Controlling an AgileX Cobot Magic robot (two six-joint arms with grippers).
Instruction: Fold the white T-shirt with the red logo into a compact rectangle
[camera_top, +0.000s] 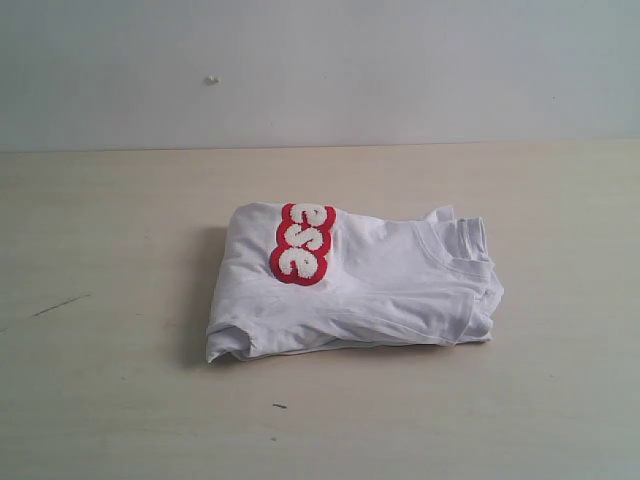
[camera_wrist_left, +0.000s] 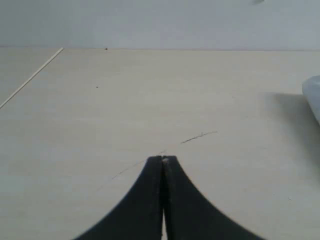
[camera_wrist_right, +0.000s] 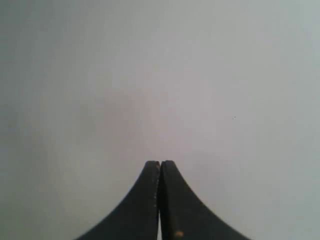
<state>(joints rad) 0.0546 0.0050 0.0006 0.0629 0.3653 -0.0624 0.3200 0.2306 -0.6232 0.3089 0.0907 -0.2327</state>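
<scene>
Exterior view: the white T-shirt (camera_top: 370, 290) lies as a folded bundle near the middle of the table (camera_top: 110, 400), well apart from the far edge, where the wall (camera_top: 320, 60) rises. It is already a rough rectangle of several layers. The ribbed collar (camera_top: 465, 248) sits at its right end, and the red logo (camera_top: 303, 243) wraps over the top near the far left corner, showing only a few white letters.

Neither arm appears in this view. In the left wrist view the left gripper (camera_wrist_left: 163, 160) has its fingers pressed together on nothing, above bare table, with only a sliver of cloth at the picture's margin. The right gripper (camera_wrist_right: 160, 162) likewise has its fingers together and empty, facing a plain pale surface.

By my reading the folding is done or very nearly so. At most some tidying is left: the near left corner bulges open and the right end is uneven.
</scene>
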